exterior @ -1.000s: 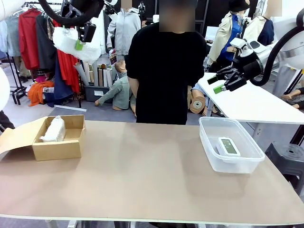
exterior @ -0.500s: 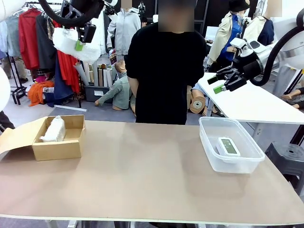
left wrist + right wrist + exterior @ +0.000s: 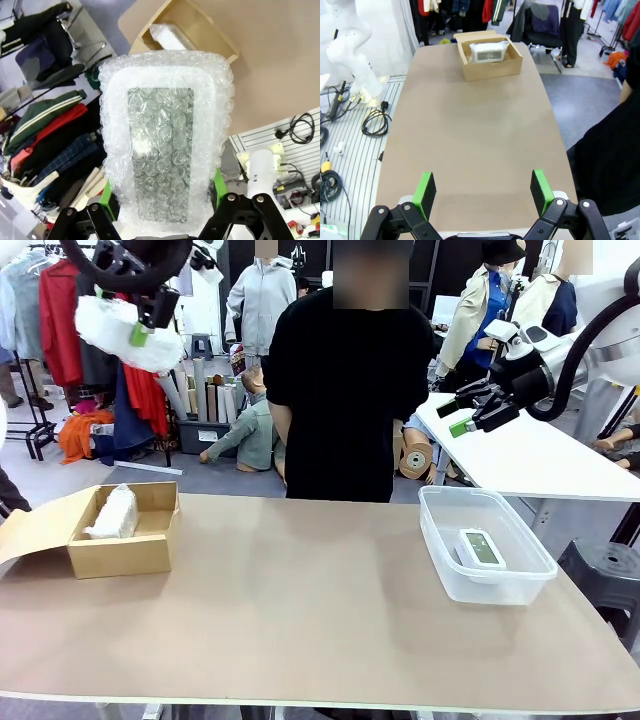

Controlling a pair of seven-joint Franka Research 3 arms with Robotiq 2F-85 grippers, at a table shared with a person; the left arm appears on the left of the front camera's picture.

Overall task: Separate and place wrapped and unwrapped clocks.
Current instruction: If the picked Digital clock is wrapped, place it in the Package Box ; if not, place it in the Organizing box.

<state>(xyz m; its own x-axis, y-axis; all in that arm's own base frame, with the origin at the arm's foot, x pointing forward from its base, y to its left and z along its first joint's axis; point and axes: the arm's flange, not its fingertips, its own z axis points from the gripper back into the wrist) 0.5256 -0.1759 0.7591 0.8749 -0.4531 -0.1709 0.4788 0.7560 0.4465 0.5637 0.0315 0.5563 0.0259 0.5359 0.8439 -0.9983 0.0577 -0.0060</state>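
High at the top left, my left gripper (image 3: 143, 322) is shut on a bubble-wrapped clock (image 3: 112, 330); up close that wrapped clock (image 3: 167, 140) stands between the green pads (image 3: 108, 196). A second wrapped clock (image 3: 113, 511) lies in the open cardboard box (image 3: 120, 556) at the table's left, and the box (image 3: 492, 69) with its wrapped clock (image 3: 490, 51) appears far off from the right wrist. The bare white clock (image 3: 481, 547) rests in the clear plastic tub (image 3: 437, 550) at the right. My right gripper (image 3: 455, 418) hangs open above and behind the tub, its fingers (image 3: 424, 191) wide apart with nothing between them.
A person in black (image 3: 347, 390) stands at the far edge, arms behind the back. A white table (image 3: 540, 455) lies behind at the right, clothes racks (image 3: 60, 320) at the back left. The brown tabletop (image 3: 300, 590) is bare between box and tub.
My left gripper has carried the wrapped clock a little to the left. The right arm, the person and the containers have not moved.
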